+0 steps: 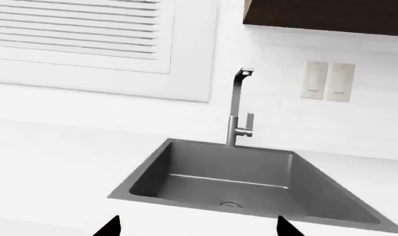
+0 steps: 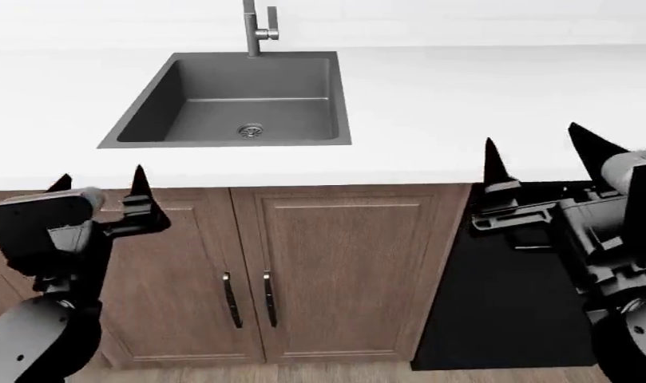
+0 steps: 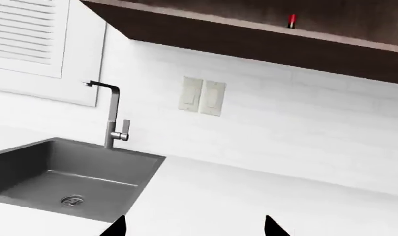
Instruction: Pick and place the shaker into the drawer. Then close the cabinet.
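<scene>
Both the left gripper (image 2: 99, 179) and right gripper (image 2: 536, 155) hold their fingers wide, empty. The shaker is perhaps that red object (image 3: 291, 20) on the upper shelf (image 3: 251, 42); confirm first, then reach.

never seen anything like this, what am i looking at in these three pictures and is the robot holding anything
It's a simulated kitchen seen by a two-armed robot. One picture looks down from its head: the left gripper and right gripper hover before a white counter with a grey sink and faucet, above wooden cabinet doors. The other two come from cameras near each gripper, facing the sink and wall switches. Both grippers are open and empty. A red object, perhaps the shaker, shows on the upper shelf; no drawer shows.
</scene>
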### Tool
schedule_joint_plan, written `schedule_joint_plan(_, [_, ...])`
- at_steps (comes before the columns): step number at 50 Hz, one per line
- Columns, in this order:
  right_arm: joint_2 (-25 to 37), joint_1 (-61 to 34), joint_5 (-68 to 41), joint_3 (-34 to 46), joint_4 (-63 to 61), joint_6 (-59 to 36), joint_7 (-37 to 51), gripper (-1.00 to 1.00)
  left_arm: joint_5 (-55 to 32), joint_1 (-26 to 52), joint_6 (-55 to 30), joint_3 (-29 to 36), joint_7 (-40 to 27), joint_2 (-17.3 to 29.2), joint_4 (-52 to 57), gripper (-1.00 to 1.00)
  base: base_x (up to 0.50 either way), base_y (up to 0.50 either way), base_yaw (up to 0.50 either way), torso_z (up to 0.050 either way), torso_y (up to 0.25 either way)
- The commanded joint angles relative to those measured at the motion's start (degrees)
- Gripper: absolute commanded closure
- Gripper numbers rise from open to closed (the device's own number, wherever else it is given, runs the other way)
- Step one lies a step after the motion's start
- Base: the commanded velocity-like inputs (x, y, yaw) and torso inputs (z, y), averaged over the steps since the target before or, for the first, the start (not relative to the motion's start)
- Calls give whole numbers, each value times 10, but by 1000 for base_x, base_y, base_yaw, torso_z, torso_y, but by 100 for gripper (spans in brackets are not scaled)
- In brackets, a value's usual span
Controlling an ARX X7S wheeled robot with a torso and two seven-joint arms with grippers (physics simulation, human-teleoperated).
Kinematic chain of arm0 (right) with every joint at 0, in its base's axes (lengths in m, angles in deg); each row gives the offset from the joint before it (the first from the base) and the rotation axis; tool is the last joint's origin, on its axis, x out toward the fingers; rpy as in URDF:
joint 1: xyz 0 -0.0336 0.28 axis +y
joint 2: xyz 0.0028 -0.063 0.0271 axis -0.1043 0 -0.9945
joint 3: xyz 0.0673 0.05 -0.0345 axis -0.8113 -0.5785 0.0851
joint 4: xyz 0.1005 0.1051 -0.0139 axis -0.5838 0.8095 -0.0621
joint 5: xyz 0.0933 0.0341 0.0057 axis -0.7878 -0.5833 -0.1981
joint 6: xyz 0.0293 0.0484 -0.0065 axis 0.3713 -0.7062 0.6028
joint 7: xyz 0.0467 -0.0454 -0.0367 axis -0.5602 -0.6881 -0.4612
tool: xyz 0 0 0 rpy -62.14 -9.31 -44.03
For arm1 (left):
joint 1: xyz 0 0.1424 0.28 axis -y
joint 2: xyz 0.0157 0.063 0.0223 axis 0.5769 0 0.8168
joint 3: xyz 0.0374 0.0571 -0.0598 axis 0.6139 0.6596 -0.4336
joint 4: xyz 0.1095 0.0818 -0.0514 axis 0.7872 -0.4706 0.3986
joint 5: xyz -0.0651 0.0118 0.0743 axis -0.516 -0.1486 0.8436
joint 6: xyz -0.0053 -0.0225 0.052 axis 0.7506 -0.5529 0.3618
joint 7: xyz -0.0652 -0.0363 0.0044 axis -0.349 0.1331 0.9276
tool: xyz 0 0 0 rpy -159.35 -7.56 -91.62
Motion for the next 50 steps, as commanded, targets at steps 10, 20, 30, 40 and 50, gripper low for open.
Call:
schedule_joint_plan(10, [187,-490,-274,-12,-54,-282,6,-100,-108,34,59,-121,-22,228,150,-100,0,0,0,0,0])
schedule_joint_plan(20, [182,-529,-301,-1,-57,-306,15,-100,-110,41,58,-131,-32,229,129,-100,188,-58,0,0,0])
schedule_joint_plan(30, [168,-550,-336,25,-50,-339,47,-100,-110,26,68,-130,-40,224,118,-100,496,-145,0,0,0])
schedule_joint_plan(40, [151,-585,-326,64,-61,-377,42,-100,-115,11,77,-129,-39,220,114,-100,501,26,0,0,1])
schedule_joint_plan(50, [144,-587,-322,72,-60,-377,43,-100,-120,1,87,-131,-42,228,128,-100,505,167,0,0,1])
